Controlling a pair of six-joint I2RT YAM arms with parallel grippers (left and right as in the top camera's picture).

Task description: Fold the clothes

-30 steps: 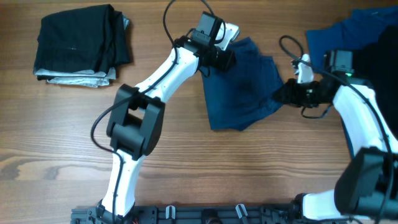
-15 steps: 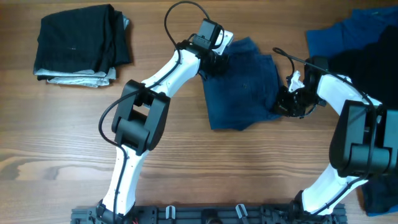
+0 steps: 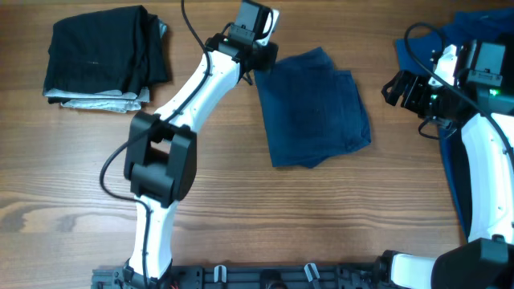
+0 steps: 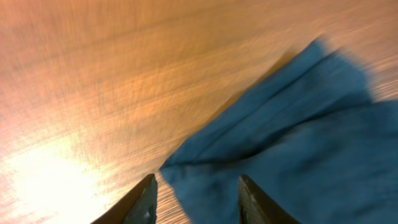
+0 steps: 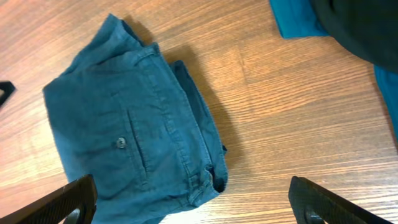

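Jaws, left: the left gripper [image 4: 196, 180] stands partly apart over the far-left corner of the dark navy-blue fabric shorts [image 3: 317, 108]; I see a gap between its fingers and no cloth clenched.
Jaws, right: the right gripper [image 5: 189, 186] is spread wide and carries nothing.
Place of the shorts: they lie folded in a rough square on the brown wooden table [image 3: 321, 217], between both arms, with the button pocket facing up in the right wrist view.
Other clothes: a folded stack of black and light grey garments [image 3: 100, 56] sits at far left, and a loose heap of bright blue and black garments [image 3: 422, 48] waits at far right.
Handling: I judge the shorts light, limp and not fragile. The layers will slide on each other and on the smooth wood, and the waistband and seams are thicker.
Where to take hold: I would pinch two corners through all layers, close to a seam, so that the fold does not open.
Change: a second ago the right gripper was closed at the right edge of the shorts; now it has let go and drawn back to the right. The left gripper has moved to the far corner, and the cloth lies flatter.
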